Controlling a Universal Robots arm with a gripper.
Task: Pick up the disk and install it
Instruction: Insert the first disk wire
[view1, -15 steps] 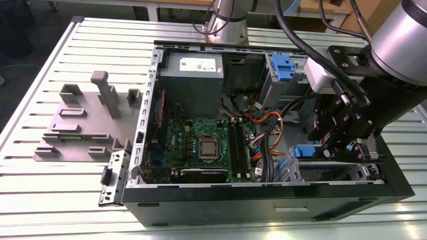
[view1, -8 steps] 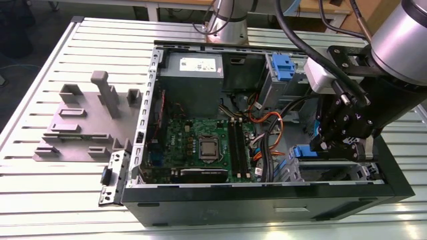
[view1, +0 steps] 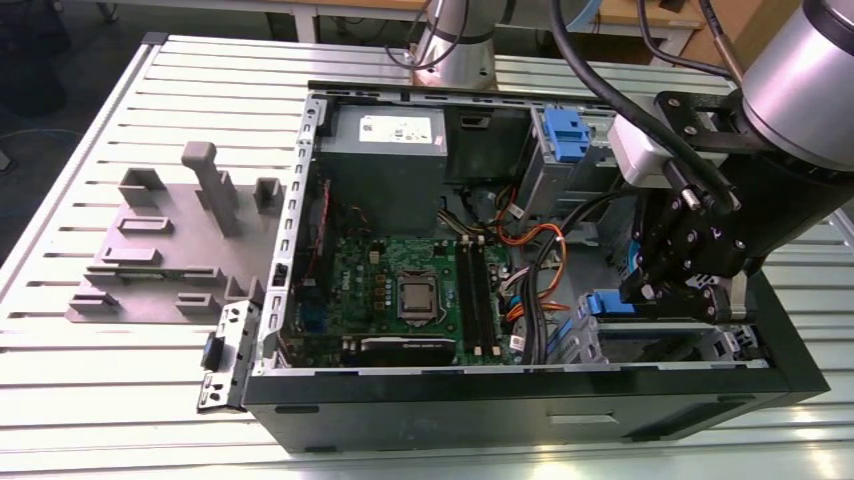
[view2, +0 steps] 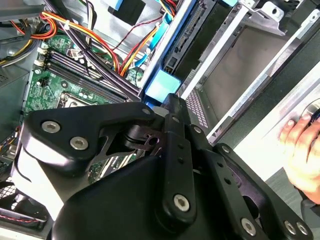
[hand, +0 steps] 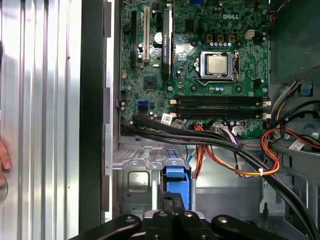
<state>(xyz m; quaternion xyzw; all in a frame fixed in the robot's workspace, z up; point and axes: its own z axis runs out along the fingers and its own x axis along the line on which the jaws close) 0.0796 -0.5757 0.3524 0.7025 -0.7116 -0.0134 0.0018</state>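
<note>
The disk (view1: 603, 302) stands on edge in the silver drive cage (view1: 654, 345) at the near corner of the open computer case, on the exterior view's right. Its bright blue carrier end (hand: 177, 175) shows in both wrist views, with a blue side rail (view2: 165, 47) running down into the bay. My gripper (hand: 176, 201) sits right over that blue end, its black fingers (view2: 170, 107) closed against it. The disk's label face is hidden.
A green motherboard (view1: 400, 290) fills the case floor, with orange and black cables (hand: 235, 160) crossing beside the cage. A grey box (view1: 387, 135) and a blue latch (view1: 567, 135) sit at the back. A grey fixture (view1: 160, 250) lies outside. A person's hand (view2: 300, 145) rests near the case.
</note>
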